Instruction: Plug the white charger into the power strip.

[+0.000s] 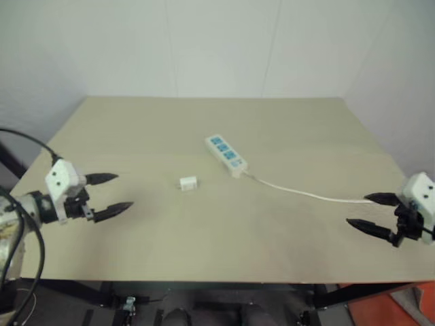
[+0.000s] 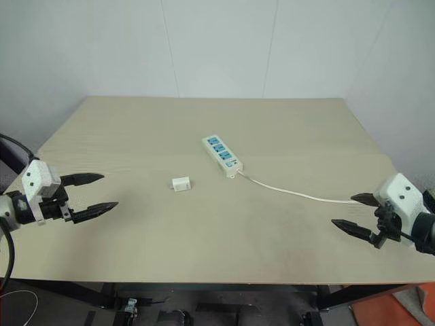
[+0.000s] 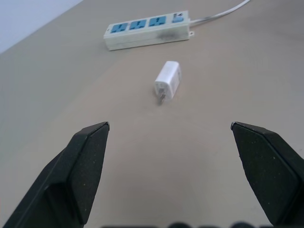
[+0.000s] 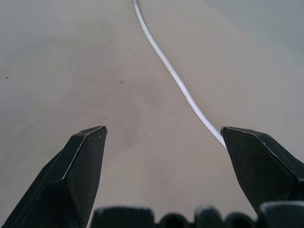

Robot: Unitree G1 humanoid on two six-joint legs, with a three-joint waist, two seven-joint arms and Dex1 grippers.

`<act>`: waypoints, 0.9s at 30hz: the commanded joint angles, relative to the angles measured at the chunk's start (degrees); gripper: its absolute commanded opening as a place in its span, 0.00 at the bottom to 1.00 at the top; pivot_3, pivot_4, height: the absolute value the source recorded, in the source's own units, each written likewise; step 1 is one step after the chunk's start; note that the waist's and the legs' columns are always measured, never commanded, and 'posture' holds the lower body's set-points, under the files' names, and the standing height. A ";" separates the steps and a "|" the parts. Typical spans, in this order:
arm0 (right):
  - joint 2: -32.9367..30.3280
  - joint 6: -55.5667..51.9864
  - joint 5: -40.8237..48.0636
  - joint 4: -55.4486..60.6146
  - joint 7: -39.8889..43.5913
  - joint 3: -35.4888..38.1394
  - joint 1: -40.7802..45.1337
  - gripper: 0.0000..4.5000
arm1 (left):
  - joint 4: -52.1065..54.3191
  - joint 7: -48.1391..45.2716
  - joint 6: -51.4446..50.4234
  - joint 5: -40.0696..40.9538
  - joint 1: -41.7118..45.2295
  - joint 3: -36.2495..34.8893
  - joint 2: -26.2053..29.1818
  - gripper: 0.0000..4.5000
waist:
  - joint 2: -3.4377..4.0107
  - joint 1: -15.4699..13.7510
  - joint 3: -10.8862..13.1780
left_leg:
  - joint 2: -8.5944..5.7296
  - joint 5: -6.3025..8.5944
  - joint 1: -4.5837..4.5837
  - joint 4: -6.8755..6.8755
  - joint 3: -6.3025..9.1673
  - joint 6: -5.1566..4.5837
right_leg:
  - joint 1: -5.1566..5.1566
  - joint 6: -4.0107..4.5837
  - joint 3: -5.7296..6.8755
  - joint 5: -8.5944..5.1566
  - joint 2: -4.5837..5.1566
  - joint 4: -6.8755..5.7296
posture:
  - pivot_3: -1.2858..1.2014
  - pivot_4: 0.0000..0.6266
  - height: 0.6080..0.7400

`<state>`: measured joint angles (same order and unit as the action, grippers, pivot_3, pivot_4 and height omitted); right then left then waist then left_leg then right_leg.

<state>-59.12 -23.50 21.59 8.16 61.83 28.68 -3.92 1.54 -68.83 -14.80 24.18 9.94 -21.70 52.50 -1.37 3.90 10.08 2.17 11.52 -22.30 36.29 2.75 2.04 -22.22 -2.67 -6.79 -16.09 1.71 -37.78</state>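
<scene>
I take the power strip [image 1: 226, 153] as my landmark: it lies flat near the middle of the table [image 1: 204, 251], three blue sockets facing up, its thin cord [image 1: 306, 193] trailing off from the switch end toward my right arm. The white charger [image 1: 188, 183] lies on its side on my left of the strip, near it but not touching, on the bare tabletop. In the left wrist view its metal prongs [image 3: 161, 98] point toward my left gripper, away from the strip.

My left gripper [image 1: 109, 195] hangs well apart from the charger, fingers spread wide and holding nothing. My right gripper [image 1: 372, 213] sits far out along the cord from the strip, likewise wide open and empty, the cord running just beside one finger.

I judge the charger light, rigid and smooth-sided, so it may skid or twist when pinched. I would grasp it across the two broad flat faces, near the back, leaving the prongs free. The strip looks light too; it may slide under pushing, so the right gripper should steady it.
</scene>
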 commanded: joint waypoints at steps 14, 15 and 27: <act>3.37 -0.94 2.00 4.03 -4.96 -0.35 2.64 1.00 | -2.97 -1.84 3.37 0.53 5.37 2.82 1.68 1.00 | -0.01 0.06 0.01 | 0.00 0.00 -0.01 -0.02 -0.01 0.00 | 0.00 -0.02 -0.02 0.01 0.00 0.07 | 0.52 0.24 1.00; 4.24 -0.65 1.40 3.27 -5.79 -2.97 4.81 1.00 | -3.22 -1.72 3.29 0.28 6.11 3.65 1.41 1.00 | -0.03 0.18 0.00 | 0.01 0.00 -0.01 -0.02 0.00 0.00 | 0.00 -0.03 -0.02 0.02 -0.01 0.06 | 0.52 0.24 1.00; 27.86 14.41 -14.35 -34.94 -16.67 -29.13 40.55 1.00 | -2.59 -3.44 -1.40 -0.69 7.82 10.10 3.23 1.00 | -0.10 1.04 0.01 | 0.17 0.00 -0.16 -0.17 -0.06 0.00 | -0.25 0.34 -0.09 0.31 -0.20 0.14 | 0.52 0.24 1.00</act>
<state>-31.83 -13.01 9.42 -22.19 47.65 -0.16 33.25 -2.21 -71.22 -13.54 22.53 17.40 -11.71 53.87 -1.47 4.94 10.09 2.35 11.52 -22.47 36.09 2.70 2.04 -22.48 -2.27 -6.86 -15.74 1.51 -37.63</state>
